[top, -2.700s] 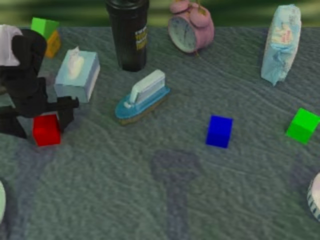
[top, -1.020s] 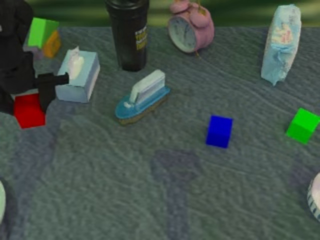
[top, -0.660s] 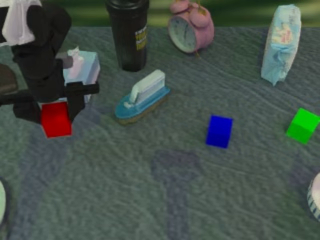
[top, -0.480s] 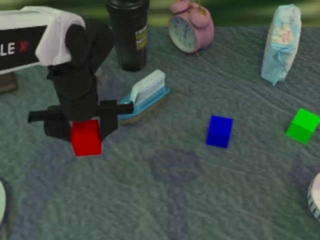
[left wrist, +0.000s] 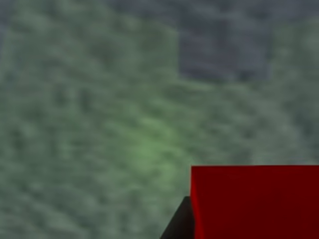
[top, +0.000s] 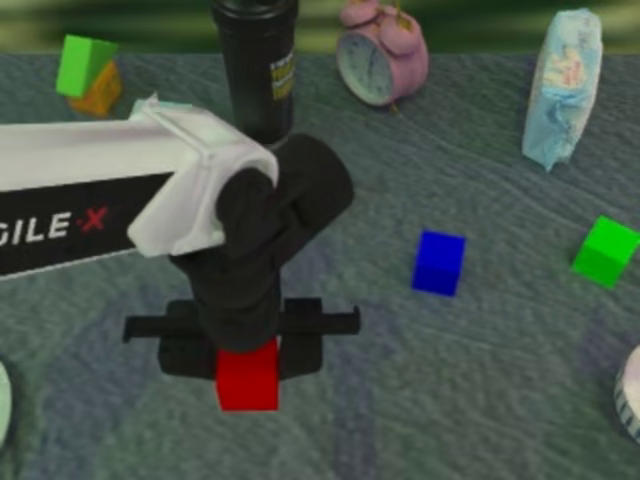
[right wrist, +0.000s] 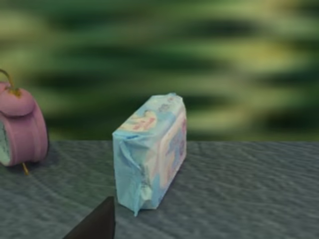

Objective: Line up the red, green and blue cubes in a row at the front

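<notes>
Since the earlier frames our left arm has swung from the tabletop's left edge toward the middle front, carrying the red cube (top: pixel 248 374) with it; blue and green cubes have not moved.

Containers: the black tumbler (top: pixel 256 62) stands upright at the back; we can't see inside it. The wrapped pack (top: pixel 562 85) stands on end, well to the right of the tumbler. A tissue box seen earlier is now hidden under our arm.

Left hand (top: pixel 246 350): pointing down, fingers pressed against the red cube's sides, pinching it. In the left wrist view the red cube (left wrist: pixel 254 201) fills one corner with a dark fingertip (left wrist: pixel 178 223) against it and bare tabletop (left wrist: pixel 124 124) beyond. We can't tell if the cube touches the tabletop or hangs just above it.

Relative to the tumbler: red cube is well in front, near the front edge. Blue cube (top: pixel 439 262) is in front and to the right, well apart from red. Green cube (top: pixel 605 251) is farther right, near the right edge. Pink alarm clock (top: pixel 382 52) is just to the right. Lime wedge (top: pixel 83 62) sits on the orange block (top: pixel 100 93) far to the left.

Right hand: only a dark tip (right wrist: pixel 94 224) shows in the right wrist view, facing the pack (right wrist: pixel 149 152) and clock (right wrist: pixel 20 130); we can't tell its finger state.
</notes>
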Controlling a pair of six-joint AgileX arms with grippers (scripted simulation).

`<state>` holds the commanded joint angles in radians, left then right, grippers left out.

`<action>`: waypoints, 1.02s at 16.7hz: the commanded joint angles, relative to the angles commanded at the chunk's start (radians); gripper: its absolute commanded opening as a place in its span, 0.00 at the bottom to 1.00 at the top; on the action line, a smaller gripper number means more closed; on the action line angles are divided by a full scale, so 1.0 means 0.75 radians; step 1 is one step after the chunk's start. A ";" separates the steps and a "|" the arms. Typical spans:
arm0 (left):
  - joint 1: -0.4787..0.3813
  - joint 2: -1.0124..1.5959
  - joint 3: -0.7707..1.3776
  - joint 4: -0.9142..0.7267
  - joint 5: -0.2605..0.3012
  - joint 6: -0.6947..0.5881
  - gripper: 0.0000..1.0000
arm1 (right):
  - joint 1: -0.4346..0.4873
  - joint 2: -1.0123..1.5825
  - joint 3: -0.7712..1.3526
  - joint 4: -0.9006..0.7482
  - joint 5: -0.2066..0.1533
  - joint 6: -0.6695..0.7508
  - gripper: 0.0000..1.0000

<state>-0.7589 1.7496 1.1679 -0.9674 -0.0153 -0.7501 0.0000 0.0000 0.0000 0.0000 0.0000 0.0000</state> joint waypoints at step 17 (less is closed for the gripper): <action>-0.003 0.161 -0.211 0.372 0.001 -0.001 0.00 | 0.000 0.000 0.000 0.000 0.000 0.000 1.00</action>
<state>-0.7614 1.8704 1.0098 -0.6883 -0.0148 -0.7507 0.0000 0.0000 0.0000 0.0000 0.0000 0.0000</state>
